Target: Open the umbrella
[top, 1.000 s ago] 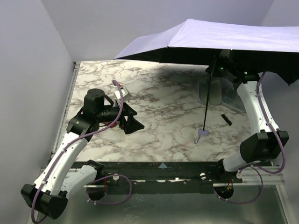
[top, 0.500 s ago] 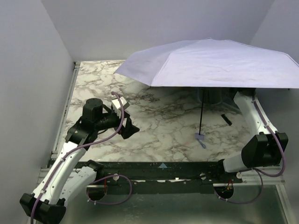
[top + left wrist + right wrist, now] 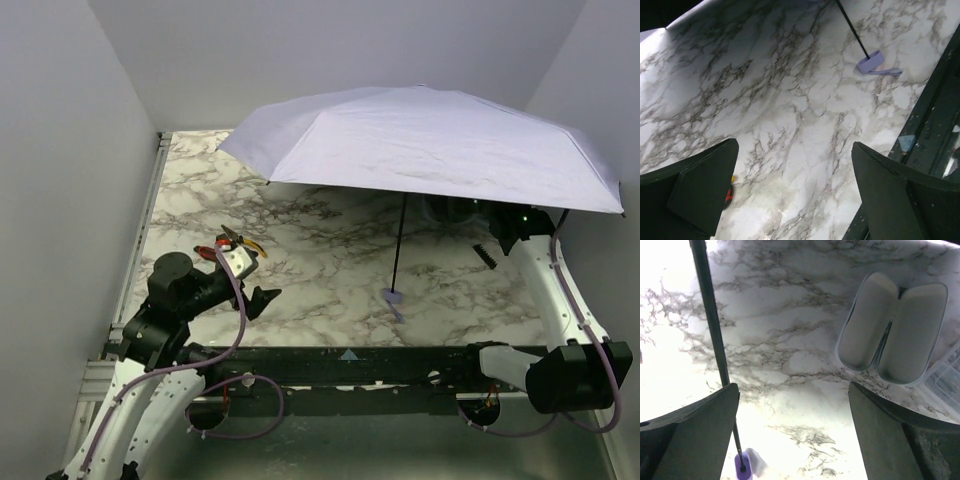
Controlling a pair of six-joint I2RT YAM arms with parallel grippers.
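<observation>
The umbrella stands open, its pale lavender canopy spread over the right half of the table. Its thin black shaft runs down to the small lavender handle, which rests on the marble. In the right wrist view my right gripper is open, the shaft passing just outside its left finger, the handle below. The canopy hides that gripper in the top view. My left gripper is open and empty at the near left, apart from the handle.
An open white case and a clear plastic box lie under the canopy at the right. A small black comb-like piece lies near the right arm. Red-and-yellow-handled pliers lie beyond the left gripper. Grey walls enclose the table.
My right gripper has opened and let go of the shaft. The umbrella has shifted left, its handle on the table. The left arm has drawn back toward the near left.
</observation>
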